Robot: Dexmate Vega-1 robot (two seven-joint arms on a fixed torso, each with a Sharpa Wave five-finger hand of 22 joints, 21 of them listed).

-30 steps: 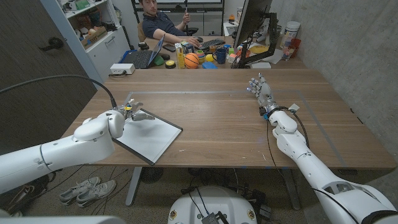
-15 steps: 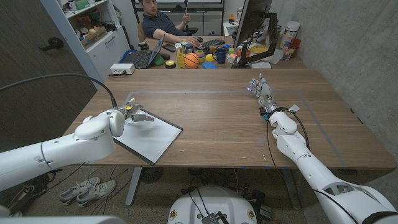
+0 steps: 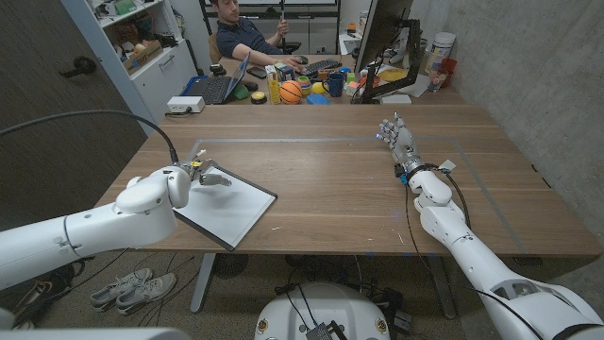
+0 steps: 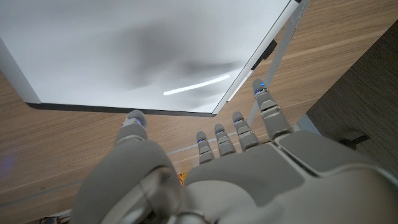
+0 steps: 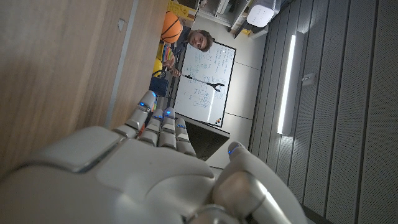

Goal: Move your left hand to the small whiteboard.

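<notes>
1. The small whiteboard [image 3: 226, 206] is lying flat on the wooden table [image 3: 330, 179], on its near left part, turned at an angle so one corner is pointing toward the near edge.
2. The left hand [image 3: 203, 174] is hovering over the whiteboard's far left corner, its fingers [image 3: 219, 177] reaching out above the white surface.
3. In the left wrist view the left hand [image 4: 205, 168] is showing its fingers [image 4: 268, 112] spread apart with nothing between them, their tips hanging over the wood just beside the whiteboard [image 4: 137, 56] and its dark frame edge; whether any tip is touching the board I cannot tell.
4. A soft shadow and a bright streak of reflected light are lying across the board's surface in that view.
5. The right hand [image 3: 396, 140] is hovering over the far right part of the table, well apart from the whiteboard, fingers pointing toward the far edge and holding nothing.
6. In the right wrist view the right hand [image 5: 155, 162] is keeping its fingers [image 5: 163, 124] side by side and extended, thumb set apart, beside the table's wooden surface.
7. Beyond the far edge, a person [image 3: 247, 33] is sitting at a cluttered desk with a laptop [image 3: 219, 87], an orange basketball [image 3: 292, 91] and a dark monitor [image 3: 382, 28].
8. A pair of shoes [image 3: 132, 288] is lying on the floor under the near left corner.
</notes>
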